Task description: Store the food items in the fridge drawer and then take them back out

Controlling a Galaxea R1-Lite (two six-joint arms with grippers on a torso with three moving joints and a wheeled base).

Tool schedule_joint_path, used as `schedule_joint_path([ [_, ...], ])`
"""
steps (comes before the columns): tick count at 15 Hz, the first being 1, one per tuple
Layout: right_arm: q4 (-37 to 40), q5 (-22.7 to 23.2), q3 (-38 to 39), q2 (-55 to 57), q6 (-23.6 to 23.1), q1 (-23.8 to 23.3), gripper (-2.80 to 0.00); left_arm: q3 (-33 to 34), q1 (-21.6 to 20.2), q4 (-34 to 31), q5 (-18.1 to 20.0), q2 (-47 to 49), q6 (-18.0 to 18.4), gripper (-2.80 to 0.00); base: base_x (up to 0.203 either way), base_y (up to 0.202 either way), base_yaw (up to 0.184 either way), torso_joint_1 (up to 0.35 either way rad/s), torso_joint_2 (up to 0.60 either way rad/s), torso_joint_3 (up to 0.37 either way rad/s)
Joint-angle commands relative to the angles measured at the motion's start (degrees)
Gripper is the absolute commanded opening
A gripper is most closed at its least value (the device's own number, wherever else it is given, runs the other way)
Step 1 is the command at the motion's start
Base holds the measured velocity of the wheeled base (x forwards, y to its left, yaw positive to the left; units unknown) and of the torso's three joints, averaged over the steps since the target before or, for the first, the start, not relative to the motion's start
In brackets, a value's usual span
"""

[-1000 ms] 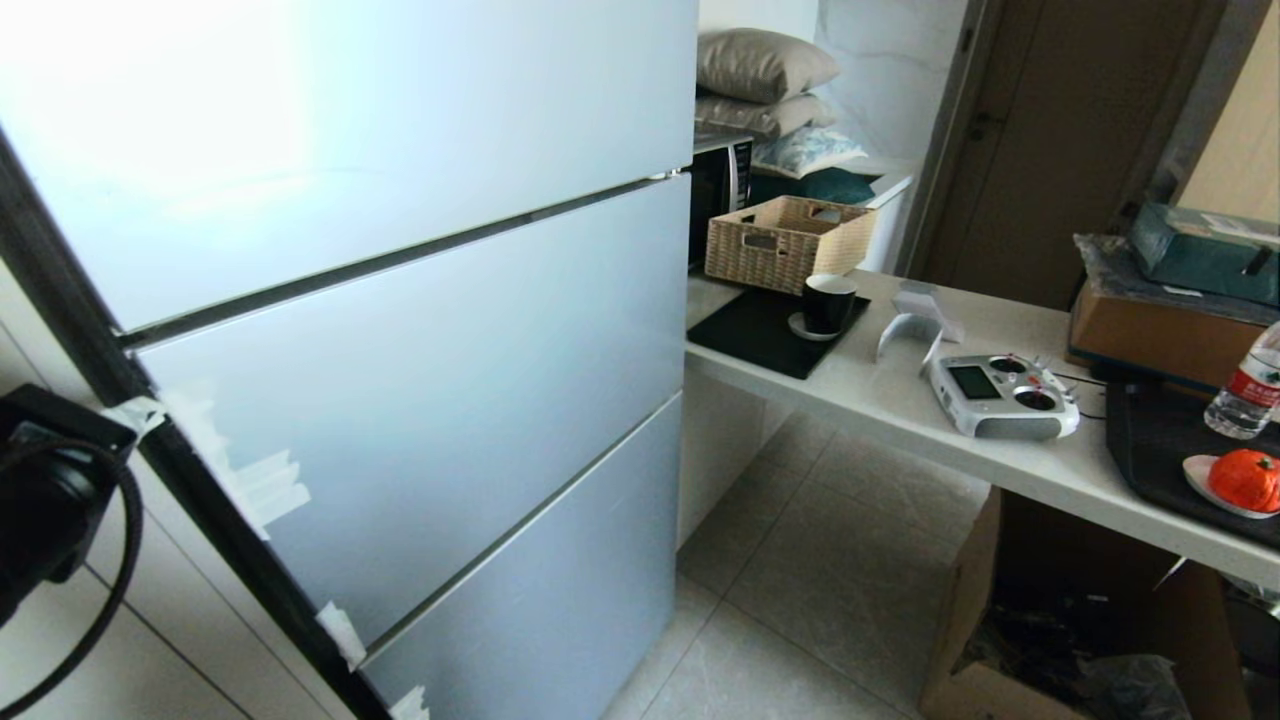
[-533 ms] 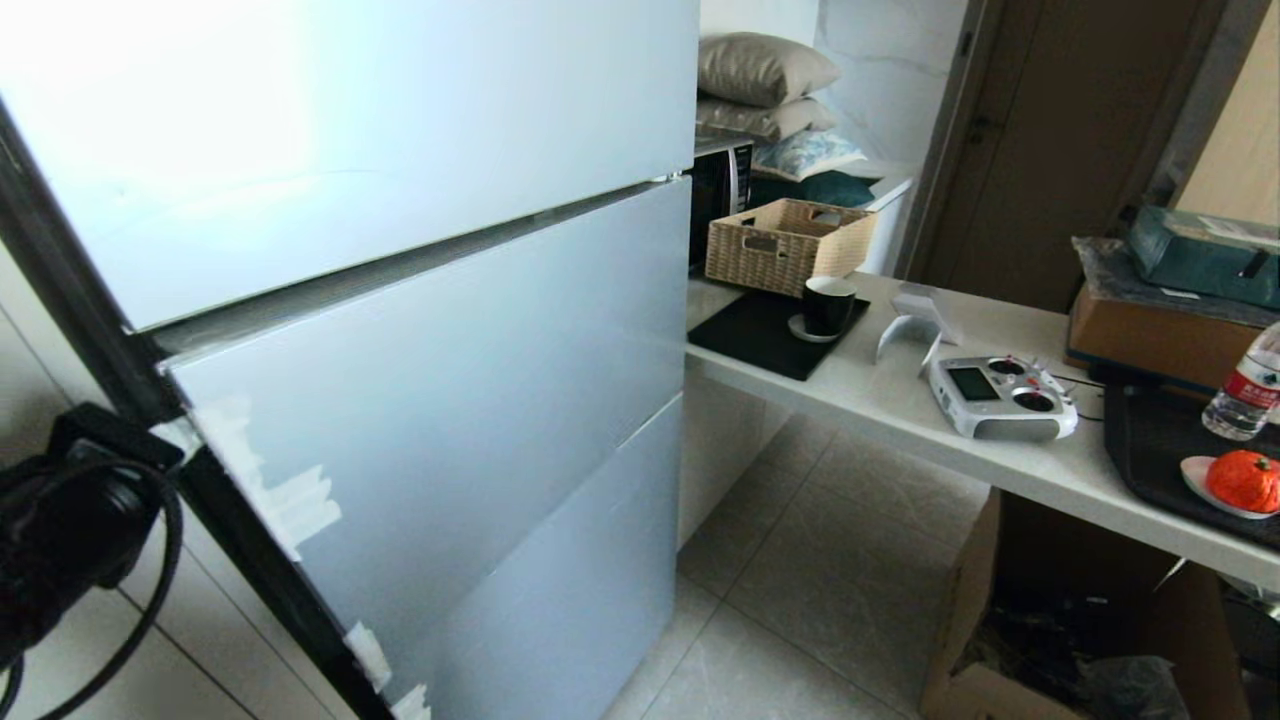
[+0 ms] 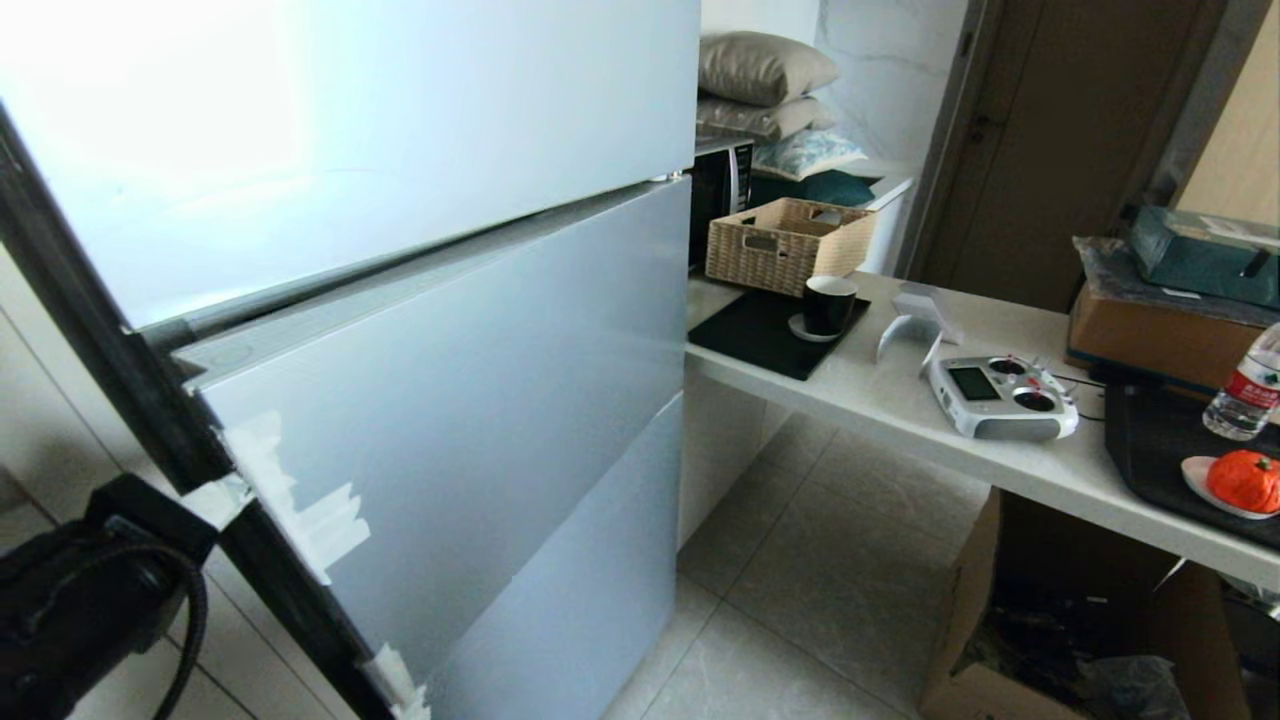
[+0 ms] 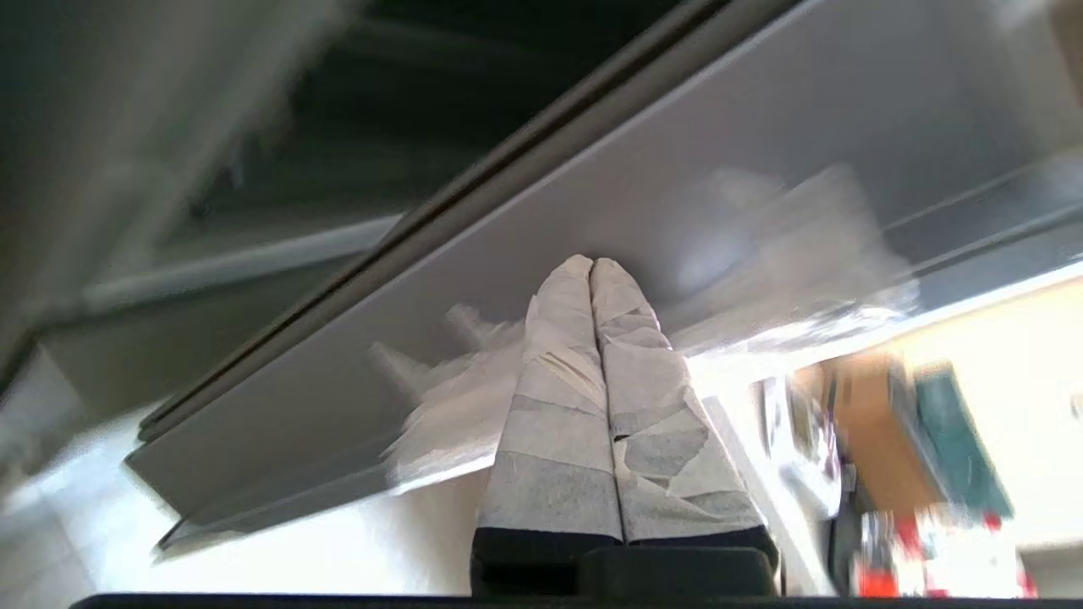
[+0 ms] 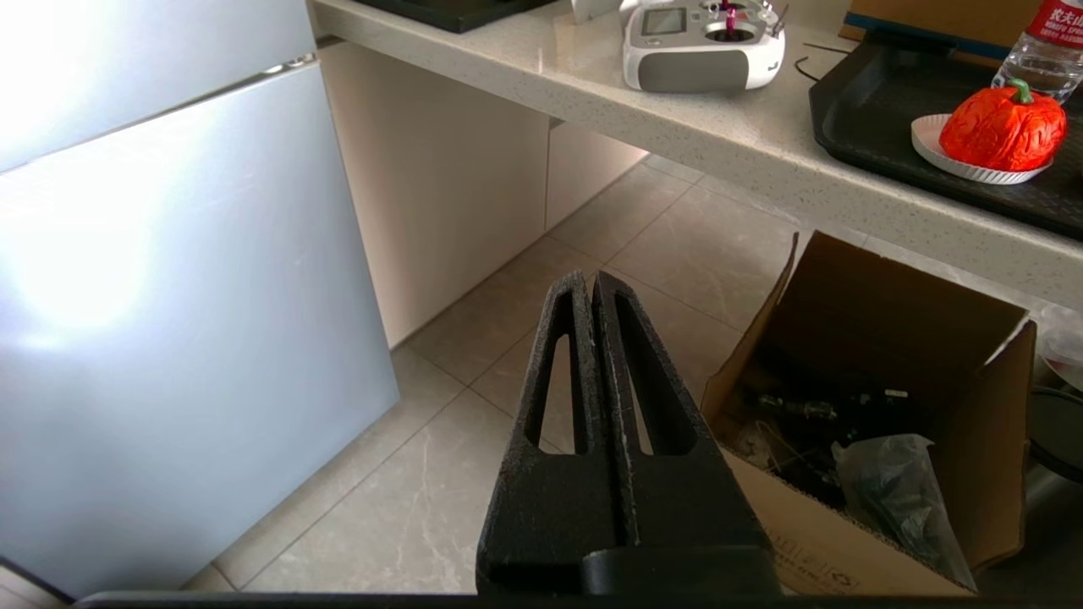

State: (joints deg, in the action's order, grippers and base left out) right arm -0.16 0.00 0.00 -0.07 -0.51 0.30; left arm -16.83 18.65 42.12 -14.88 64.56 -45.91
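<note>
The left gripper (image 4: pixel 592 269), jaws clenched and tape-wrapped, hooks the pale blue-grey fridge's middle drawer front (image 3: pixel 450 400), which stands ajar: the opening step. Next, pull it wide enough to load. The ribbed orange-red toy food (image 3: pixel 1243 479) waits on a white saucer (image 3: pixel 1196 478) at the desk's right end. The right gripper (image 5: pixel 592 283) hangs clenched, empty, above a cardboard box (image 5: pixel 914 338).

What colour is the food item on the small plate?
Orange-red food item with a green stem; right wrist view shows it best.
</note>
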Motion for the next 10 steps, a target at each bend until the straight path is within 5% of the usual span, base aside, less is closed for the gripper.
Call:
schedule_joint_path([
  [1, -0.02, 0.0, 0.0, 0.07, -0.02, 0.05, -2.8, 1.56, 3.51, 0.35, -0.29, -0.86, -0.24, -2.8, 0.0, 0.0, 0.0, 0.0, 0.0, 0.0],
  [10, -0.02, 0.0, 0.0, 0.07, -0.02, 0.05, -2.8, 4.94, 18.15, 0.35, -0.04, -2.15, -0.14, -2.8, 0.0, 0.0, 0.0, 0.0, 0.0, 0.0],
])
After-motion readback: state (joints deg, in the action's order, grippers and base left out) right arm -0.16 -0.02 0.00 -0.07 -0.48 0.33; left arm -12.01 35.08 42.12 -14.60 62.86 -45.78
